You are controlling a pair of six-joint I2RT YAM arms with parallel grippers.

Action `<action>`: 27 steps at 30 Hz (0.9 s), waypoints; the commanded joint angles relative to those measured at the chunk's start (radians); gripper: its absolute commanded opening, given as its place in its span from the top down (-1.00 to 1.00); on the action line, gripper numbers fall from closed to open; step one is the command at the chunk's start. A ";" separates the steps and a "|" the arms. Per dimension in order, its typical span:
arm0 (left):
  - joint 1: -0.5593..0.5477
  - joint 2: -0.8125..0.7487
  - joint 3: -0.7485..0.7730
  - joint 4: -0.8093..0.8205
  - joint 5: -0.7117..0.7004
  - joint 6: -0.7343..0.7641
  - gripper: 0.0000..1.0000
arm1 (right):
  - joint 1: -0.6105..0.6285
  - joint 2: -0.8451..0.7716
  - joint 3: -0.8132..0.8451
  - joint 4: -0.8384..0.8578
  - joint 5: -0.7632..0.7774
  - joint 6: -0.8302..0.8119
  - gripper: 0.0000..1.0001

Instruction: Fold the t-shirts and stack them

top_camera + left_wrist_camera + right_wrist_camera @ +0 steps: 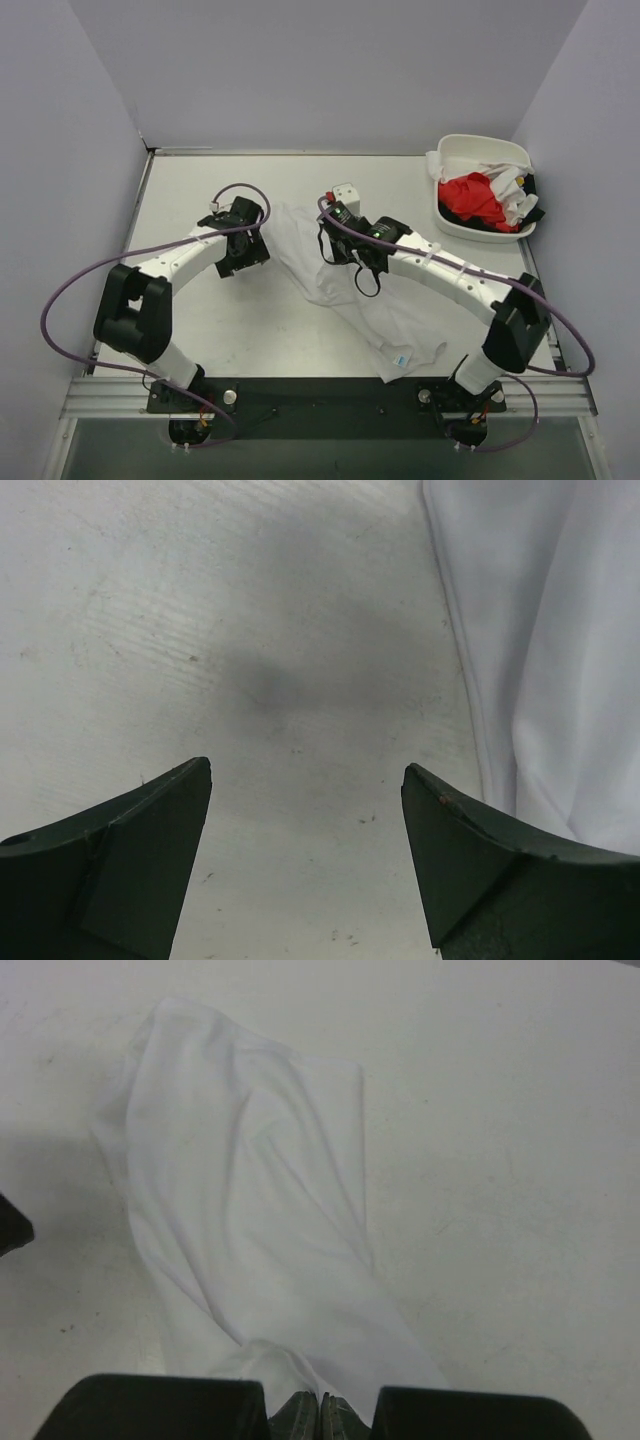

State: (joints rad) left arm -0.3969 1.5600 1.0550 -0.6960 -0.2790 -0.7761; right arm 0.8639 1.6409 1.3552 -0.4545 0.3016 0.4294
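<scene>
Left tool (307,780): jaws stand wide apart and hold nothing. It hangs low over bare tabletop (250,320), just beside the left hem of the white t-shirt (400,325). The wrist view shows that hem running close past the tool's right finger, and contact cannot be confirmed.

Right tool (320,1412): jaws are pressed together, with a bunched fold of the white t-shirt pinched between them. The cloth fans out from the grip in long creases across the tabletop.

White t-shirt: it lies crumpled and unfolded in a diagonal band across the middle of the tabletop, between the two arms. Its blue neck label (402,358) sits at the near end.

Tub (480,142): it is in the far right corner, well apart from both tools. It holds a red t-shirt (472,197) and more white cloth in a heap.
</scene>
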 commanded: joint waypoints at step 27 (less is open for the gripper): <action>0.081 0.477 0.369 0.139 -0.095 -0.083 -0.50 | 0.162 -0.428 -0.188 -0.161 0.185 0.084 1.00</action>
State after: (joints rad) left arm -0.3389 1.9976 1.3876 -0.5915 -0.3714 -0.8356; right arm 1.0134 1.2339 1.1759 -0.5865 0.4389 0.4965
